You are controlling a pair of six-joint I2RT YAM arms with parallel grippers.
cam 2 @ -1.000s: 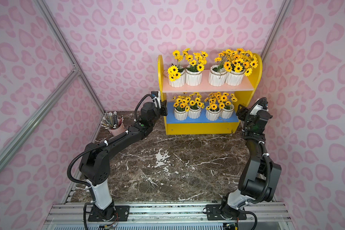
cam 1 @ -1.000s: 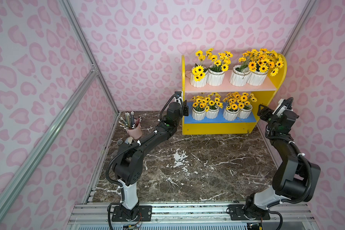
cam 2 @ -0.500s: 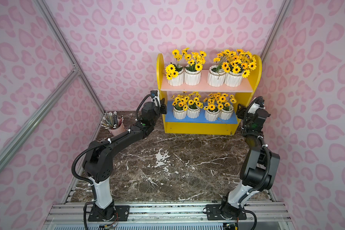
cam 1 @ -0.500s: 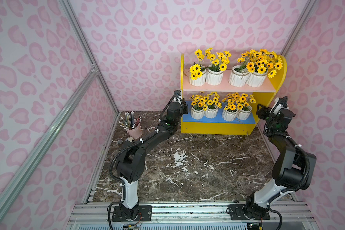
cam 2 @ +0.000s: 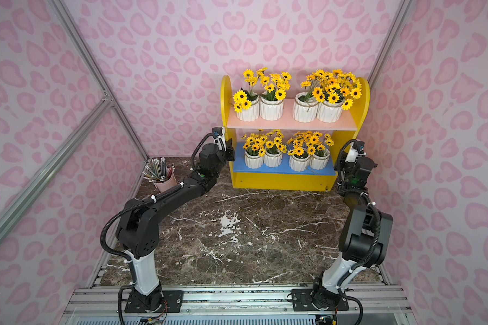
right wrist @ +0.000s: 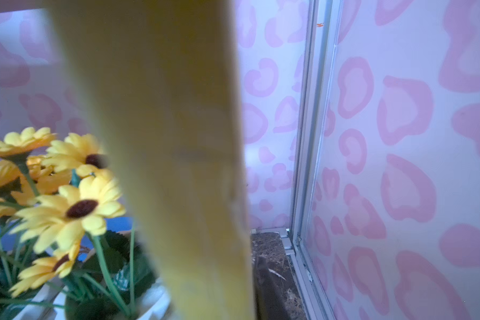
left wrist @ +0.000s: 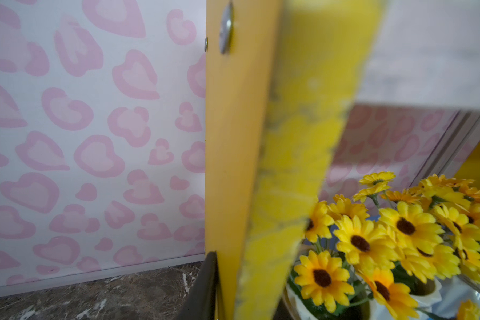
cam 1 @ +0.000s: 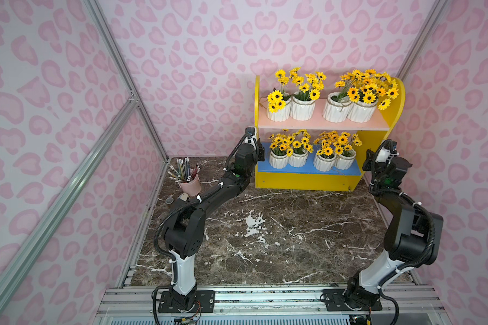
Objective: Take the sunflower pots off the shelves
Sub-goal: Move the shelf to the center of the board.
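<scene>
The shelves (cam 1: 307, 180) (cam 2: 279, 183) stand at the back right of the marble table, with yellow side panels, a pink upper board and a blue lower board. Several sunflower pots sit on the upper board (cam 1: 302, 109) (cam 2: 271, 111) and several on the lower board (cam 1: 296, 160) (cam 2: 271, 160). My left gripper (cam 1: 258, 153) (cam 2: 230, 153) (left wrist: 241, 299) is shut on the left side panel (left wrist: 288, 138), one dark finger (left wrist: 205, 282) pressed on its outer face. My right gripper (cam 1: 366, 163) (cam 2: 337, 166) (right wrist: 219, 299) is shut on the right side panel (right wrist: 164, 138). Sunflowers (left wrist: 358, 243) (right wrist: 75, 210) lie just inside each panel.
A pink cup of pencils (cam 1: 189, 184) (cam 2: 164, 183) stands at the back left beside my left forearm, with small items (cam 1: 169, 200) on the table near it. The right wall and its aluminium post (right wrist: 311, 138) are close to the shelves' right panel.
My right gripper has moved in onto the right side panel and shut on it. The left gripper has kept its grip. The shelves have shifted slightly.
</scene>
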